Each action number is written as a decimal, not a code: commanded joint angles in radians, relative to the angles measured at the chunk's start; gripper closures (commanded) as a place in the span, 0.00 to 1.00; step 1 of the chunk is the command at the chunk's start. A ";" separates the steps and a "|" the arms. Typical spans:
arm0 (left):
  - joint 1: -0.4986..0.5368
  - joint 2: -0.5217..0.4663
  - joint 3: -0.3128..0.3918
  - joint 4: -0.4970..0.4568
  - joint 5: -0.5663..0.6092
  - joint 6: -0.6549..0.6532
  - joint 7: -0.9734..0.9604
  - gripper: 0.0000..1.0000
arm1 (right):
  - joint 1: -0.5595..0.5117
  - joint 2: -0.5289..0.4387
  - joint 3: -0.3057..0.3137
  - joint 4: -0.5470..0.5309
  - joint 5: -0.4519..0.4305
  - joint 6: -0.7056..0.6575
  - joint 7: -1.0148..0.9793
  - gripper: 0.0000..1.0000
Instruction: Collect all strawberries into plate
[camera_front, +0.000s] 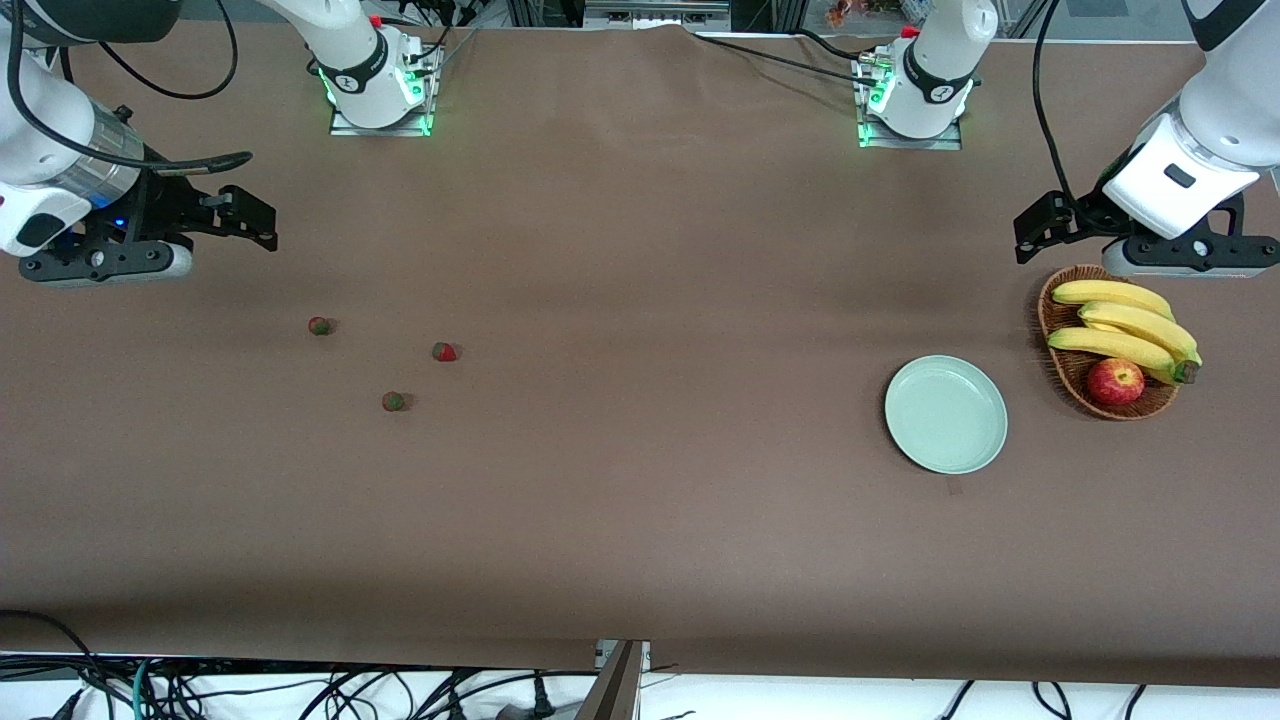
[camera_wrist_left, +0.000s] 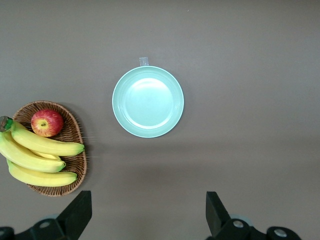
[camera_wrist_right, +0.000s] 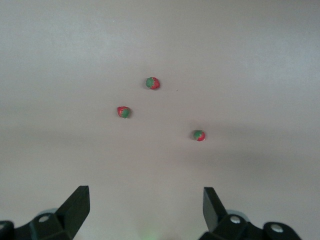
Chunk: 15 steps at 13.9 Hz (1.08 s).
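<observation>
From the front, three strawberries (camera_front: 444, 352) (camera_front: 319, 325) (camera_front: 393, 401) sit on the table (camera_front: 640, 500) toward the right arm's end. The plate (camera_front: 946, 414) lies well apart, beside the basket (camera_front: 1062, 370). Nothing is picked up yet.

In the left wrist view, the left gripper (camera_wrist_left: 146, 212) is wide open and holds nothing, high over the bare plate (camera_wrist_left: 148, 101).

In the right wrist view, the right gripper (camera_wrist_right: 145, 207) is wide open and holds nothing, high over the berries (camera_wrist_right: 153, 83) (camera_wrist_right: 124, 112) (camera_wrist_right: 199, 135). I think it must go down over one berry and pinch it gently.

A wide table (camera_front: 640, 500) under a brown cover, black cables (camera_front: 300, 695) trailing along its near edge.
</observation>
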 joint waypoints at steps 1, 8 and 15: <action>-0.007 -0.009 0.002 0.000 0.000 -0.012 0.002 0.00 | -0.012 0.005 0.018 0.014 -0.025 -0.016 0.001 0.00; -0.007 -0.007 0.002 0.000 0.000 -0.012 0.002 0.00 | -0.006 0.011 0.020 0.020 -0.025 -0.016 -0.017 0.00; -0.007 -0.007 0.002 0.000 0.000 -0.012 0.004 0.00 | -0.004 0.009 0.020 -0.003 -0.026 -0.016 -0.017 0.00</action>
